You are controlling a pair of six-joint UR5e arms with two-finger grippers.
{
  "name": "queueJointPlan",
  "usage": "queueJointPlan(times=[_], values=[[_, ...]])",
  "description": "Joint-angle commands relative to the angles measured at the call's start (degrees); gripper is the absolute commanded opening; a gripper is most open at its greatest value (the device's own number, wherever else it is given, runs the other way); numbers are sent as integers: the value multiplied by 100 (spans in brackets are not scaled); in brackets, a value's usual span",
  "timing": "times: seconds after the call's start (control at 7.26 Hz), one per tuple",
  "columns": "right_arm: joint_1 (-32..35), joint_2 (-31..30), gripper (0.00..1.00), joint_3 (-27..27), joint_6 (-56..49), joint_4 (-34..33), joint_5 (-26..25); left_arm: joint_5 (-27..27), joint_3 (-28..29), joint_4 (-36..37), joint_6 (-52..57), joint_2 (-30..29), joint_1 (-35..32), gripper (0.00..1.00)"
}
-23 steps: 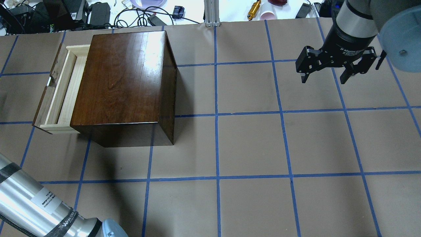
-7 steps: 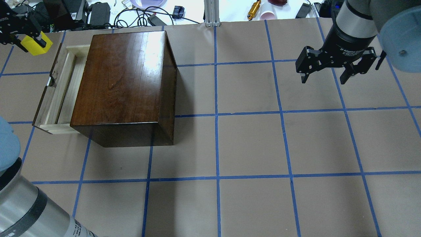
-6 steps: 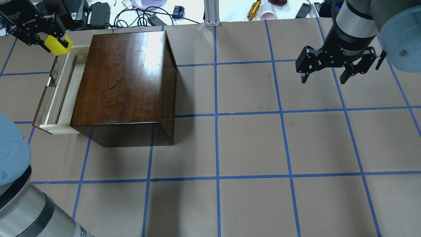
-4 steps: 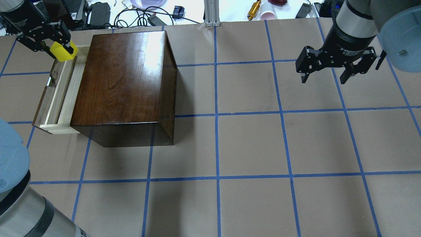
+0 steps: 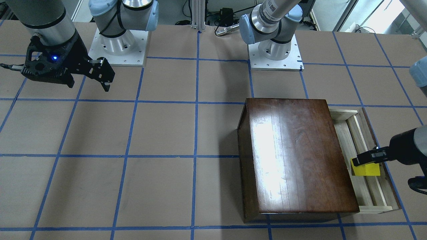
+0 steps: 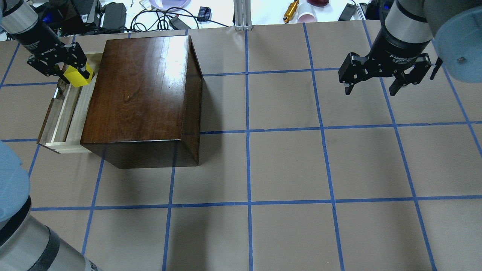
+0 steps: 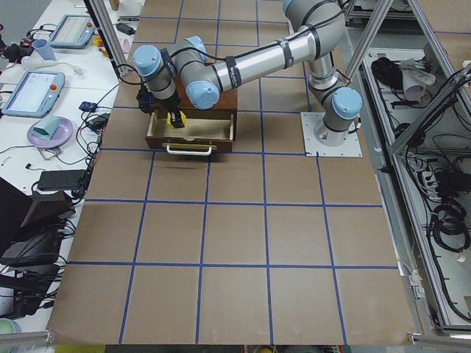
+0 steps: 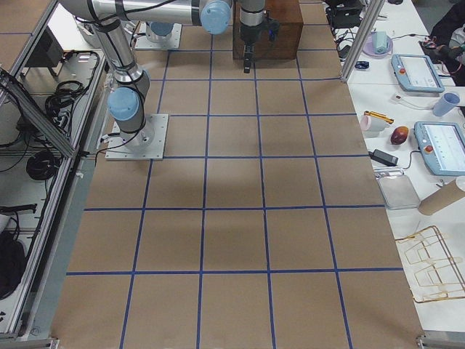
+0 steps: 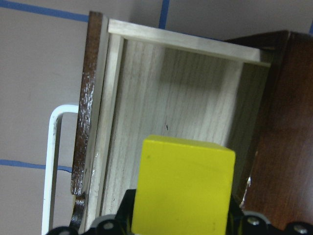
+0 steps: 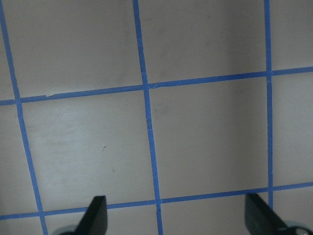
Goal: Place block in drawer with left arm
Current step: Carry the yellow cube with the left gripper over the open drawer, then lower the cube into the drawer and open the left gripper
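My left gripper (image 6: 73, 71) is shut on the yellow block (image 6: 78, 76) and holds it above the far end of the open drawer (image 6: 66, 113). The drawer is pale wood with a dark front panel and sticks out of the glossy dark-brown box (image 6: 141, 94). In the left wrist view the block (image 9: 183, 188) hangs over the drawer's pale floor (image 9: 181, 93). In the front-facing view the block (image 5: 365, 169) sits over the drawer (image 5: 367, 186) beside the box (image 5: 293, 156). My right gripper (image 6: 384, 81) is open and empty, far off over bare table.
Cables, chargers and cups lie beyond the table's far edge (image 6: 165, 15). The drawer's white handle (image 9: 51, 161) sticks out from its front panel. The table is brown paper with a blue tape grid (image 6: 248, 131).
My left gripper came in from the far left with the block and moved right and nearer, from outside the drawer to above its far end. The right arm has not moved.
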Motion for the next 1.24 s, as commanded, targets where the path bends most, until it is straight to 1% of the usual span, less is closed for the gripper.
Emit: queueJointPlan(times=[0.0,0.14,0.28,0.41,0.55,1.1], values=[[1,0,100,0,0,0,0,79,-392,340,84,4,39,0],[2,0,100,0,0,0,0,80,-507,481,85,-22,39,0],[2,0,100,0,0,0,0,80,-586,500,76,-14,39,6],[2,0,100,0,0,0,0,36,-604,491,67,-5,39,73],[2,0,100,9,0,0,0,79,-605,491,67,21,39,100],[2,0,100,9,0,0,0,158,-456,473,67,135,39,100]])
